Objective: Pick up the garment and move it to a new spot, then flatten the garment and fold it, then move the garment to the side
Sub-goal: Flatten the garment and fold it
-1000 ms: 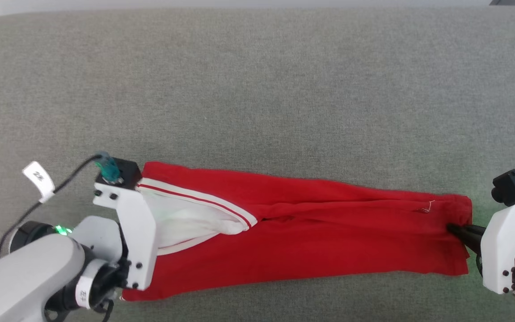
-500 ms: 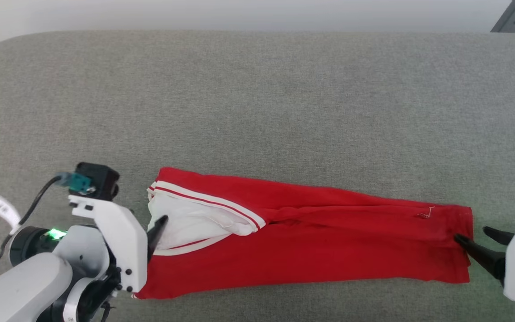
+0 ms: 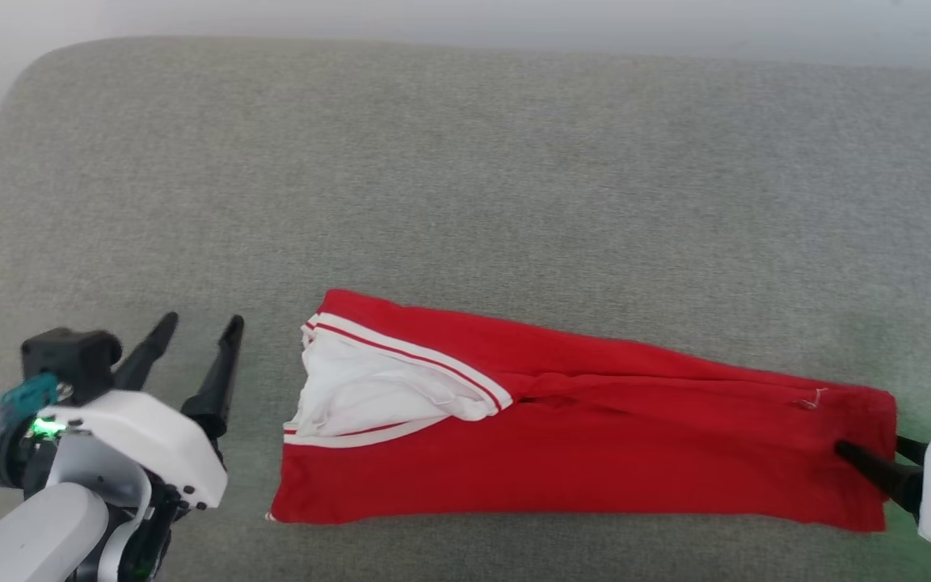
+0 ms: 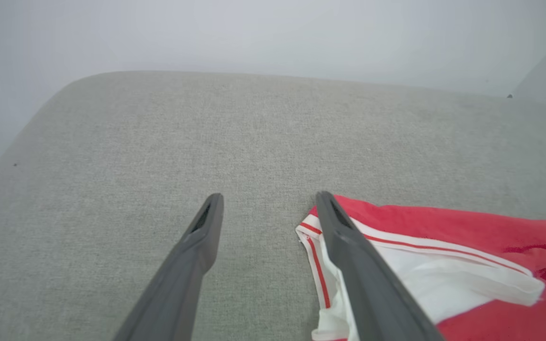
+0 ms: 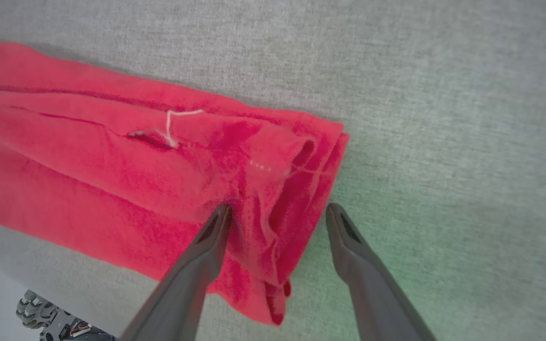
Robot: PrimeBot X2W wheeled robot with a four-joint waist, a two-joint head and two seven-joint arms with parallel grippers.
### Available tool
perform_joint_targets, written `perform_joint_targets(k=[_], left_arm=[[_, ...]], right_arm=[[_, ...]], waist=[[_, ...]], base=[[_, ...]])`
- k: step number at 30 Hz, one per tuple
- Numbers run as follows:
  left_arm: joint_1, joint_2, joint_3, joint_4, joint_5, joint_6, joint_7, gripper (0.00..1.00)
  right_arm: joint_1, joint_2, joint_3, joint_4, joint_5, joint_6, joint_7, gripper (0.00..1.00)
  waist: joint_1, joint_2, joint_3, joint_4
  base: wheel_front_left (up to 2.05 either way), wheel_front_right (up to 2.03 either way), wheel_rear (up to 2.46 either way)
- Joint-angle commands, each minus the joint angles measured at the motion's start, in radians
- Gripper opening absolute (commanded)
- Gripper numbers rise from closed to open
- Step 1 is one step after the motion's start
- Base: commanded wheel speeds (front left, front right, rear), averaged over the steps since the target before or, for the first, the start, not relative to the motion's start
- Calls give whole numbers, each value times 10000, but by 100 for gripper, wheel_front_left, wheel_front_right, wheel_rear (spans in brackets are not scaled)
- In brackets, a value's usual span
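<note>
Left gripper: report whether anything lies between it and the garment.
Nothing visible does. The left gripper stands open beside the white-sleeved end of the garment, with just bare grey cushion between them in the head view.

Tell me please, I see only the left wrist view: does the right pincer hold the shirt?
Observer: No. The right pincer is open, one finger over the shirt's end, the other past its edge.
Operator: How does the whole shirt lie?
Observer: As a long narrow band across the cushion.
Operator: Does my left pincer touch it?
Observer: No. In the head view the left pincer is open and apart from the shirt, on its left.
</note>
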Motion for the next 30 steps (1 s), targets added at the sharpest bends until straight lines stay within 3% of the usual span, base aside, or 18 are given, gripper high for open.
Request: perform_joint_targets(k=[1, 8, 9, 10, 11, 12, 18, 25, 30], left_arm=[[179, -68, 85, 195, 216, -174, -502, 100], [768, -826, 1027, 1218, 764, -739, -1554, 100], [856, -988, 1347, 1292, 1056, -829, -1550, 100], [978, -1154, 1695, 1339, 1459, -927, -1558, 100], [1127, -1424, 2089, 1317, 1818, -1086, -1561, 100], [1314, -1700, 2533, 1278, 2267, -1270, -1563, 100], [2587, -3429, 5102, 1387, 4251, -2477, -1561, 100], [3498, -5235, 7487, 1343, 6111, -4335, -1563, 100], [3734, -6065, 8469, 1441, 7071, -5022, -1564, 100]], right_arm=[[-193, 66, 78, 161, 83, 0, 37, 100], [-632, 177, 904, 1050, 430, 1, 264, 100], [-693, 209, 1039, 1190, 527, 1, 304, 95], [-761, 233, 1142, 1306, 608, 1, 353, 51], [-821, 266, 1269, 1432, 713, 3, 376, 17], [-891, 304, 1390, 1492, 848, 12, 361, 0], [-1303, 422, 1438, 1813, 1932, 24, 14, 0], [-1436, -138, 972, 2125, 2254, 0, -412, 0], [-1418, -553, 297, 2683, 2271, -2, -653, 0]], waist=[[0, 0, 22, 113], [0, 0, 30, 475], [0, 0, 28, 527], [0, 0, 31, 574], [0, 0, 32, 622], [0, 0, 32, 677], [0, 0, -17, 871], [0, 0, -171, 907], [0, 0, -246, 764]], base=[[0, 0, 0], [0, 0, 0], [0, 0, 0], [0, 0, 0], [0, 0, 0], [0, 0, 0], [0, 0, 0], [0, 0, 0], [0, 0, 0]])
